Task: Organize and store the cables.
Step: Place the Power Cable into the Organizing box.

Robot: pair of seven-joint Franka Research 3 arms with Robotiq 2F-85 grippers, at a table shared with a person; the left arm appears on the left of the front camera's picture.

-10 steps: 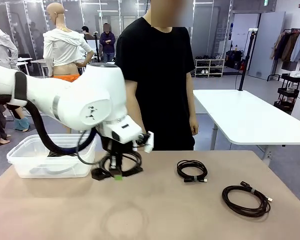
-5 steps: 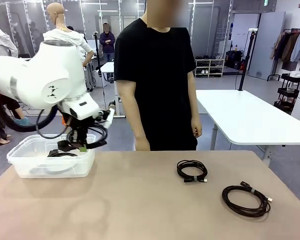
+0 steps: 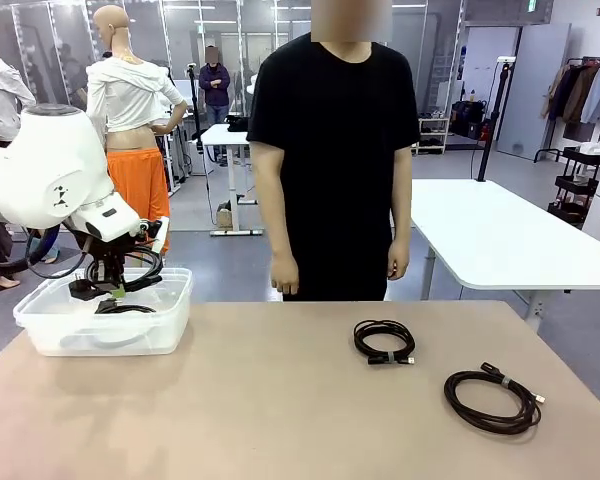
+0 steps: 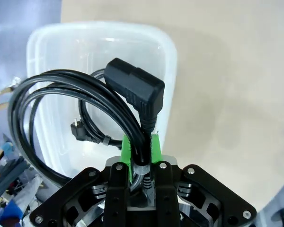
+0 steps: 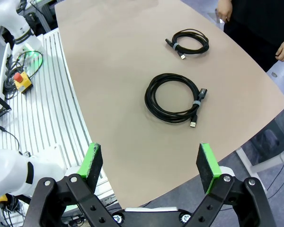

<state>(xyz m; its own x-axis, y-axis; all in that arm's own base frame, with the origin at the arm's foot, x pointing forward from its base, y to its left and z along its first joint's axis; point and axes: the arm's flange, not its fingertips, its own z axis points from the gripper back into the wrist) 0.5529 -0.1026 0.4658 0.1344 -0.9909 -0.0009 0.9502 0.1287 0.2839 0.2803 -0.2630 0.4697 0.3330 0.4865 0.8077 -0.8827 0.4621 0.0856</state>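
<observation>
Bare tabletop [image 3: 260, 400] between bin [image 3: 130, 335] and coiled cables [image 3: 384, 341], person [image 3: 335, 150] behind

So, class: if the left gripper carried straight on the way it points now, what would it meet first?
Most likely the clear bin below the left gripper, or the loose cable lying in it; depth is unclear. The gripper is shut on the held cable, which would arrive ahead of it.

1. The left tool [image 4: 141, 142] grips a cable [image 4: 132, 87] whose cord covers the inner faces of the green pads [image 4: 127, 147]. The coil's lower loop passes behind the tool's body.
2. A second cable [image 3: 125, 308] lies in the clear bin [image 3: 40, 335] at the left edge of the bench [image 3: 280, 400], and the cloudy wall blurs it.
3. On the small coil [image 3: 384, 341] and the larger coil [image 3: 492, 400] near the right edge, the plugs look to be USB types.
4. The right tool [image 5: 150, 149] has its body cut off by the picture's bottom edge.
</observation>
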